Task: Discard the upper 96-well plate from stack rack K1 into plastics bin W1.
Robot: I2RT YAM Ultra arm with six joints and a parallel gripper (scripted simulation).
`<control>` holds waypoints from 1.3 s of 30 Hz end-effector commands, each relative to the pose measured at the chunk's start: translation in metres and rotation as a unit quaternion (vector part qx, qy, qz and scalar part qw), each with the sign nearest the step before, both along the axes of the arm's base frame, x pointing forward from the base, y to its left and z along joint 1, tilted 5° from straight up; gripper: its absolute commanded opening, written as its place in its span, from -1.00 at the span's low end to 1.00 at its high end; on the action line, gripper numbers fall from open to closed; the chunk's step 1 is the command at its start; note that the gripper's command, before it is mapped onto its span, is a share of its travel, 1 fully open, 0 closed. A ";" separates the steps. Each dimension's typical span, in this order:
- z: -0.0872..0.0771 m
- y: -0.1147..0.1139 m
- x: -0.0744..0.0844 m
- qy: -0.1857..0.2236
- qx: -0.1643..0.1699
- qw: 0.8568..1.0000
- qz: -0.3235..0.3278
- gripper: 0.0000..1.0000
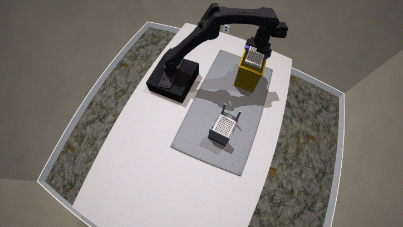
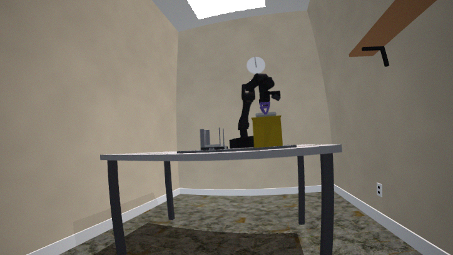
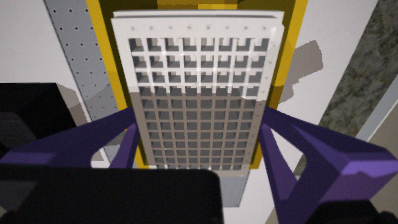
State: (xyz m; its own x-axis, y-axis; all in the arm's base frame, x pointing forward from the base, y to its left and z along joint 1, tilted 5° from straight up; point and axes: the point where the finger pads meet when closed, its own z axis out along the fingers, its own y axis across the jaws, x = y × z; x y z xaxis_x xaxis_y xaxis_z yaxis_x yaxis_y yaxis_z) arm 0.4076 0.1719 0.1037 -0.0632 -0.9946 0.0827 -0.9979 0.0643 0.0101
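tool (image 1: 257,52) gripping plate (image 1: 254,57), over yellow bin (image 1: 248,76)
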 end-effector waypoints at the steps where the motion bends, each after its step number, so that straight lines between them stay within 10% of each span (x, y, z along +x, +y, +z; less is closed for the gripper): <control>1: 0.014 0.001 -0.008 -0.004 0.008 1.000 0.002 -1.00; 39: -0.001 0.004 0.000 0.004 0.005 1.000 0.002 -1.00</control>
State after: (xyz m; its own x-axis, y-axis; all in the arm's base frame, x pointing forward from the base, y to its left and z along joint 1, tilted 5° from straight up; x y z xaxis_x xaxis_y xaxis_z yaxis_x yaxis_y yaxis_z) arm 0.4035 0.1701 0.0957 -0.0613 -0.9937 0.0937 -0.9974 0.0645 0.0309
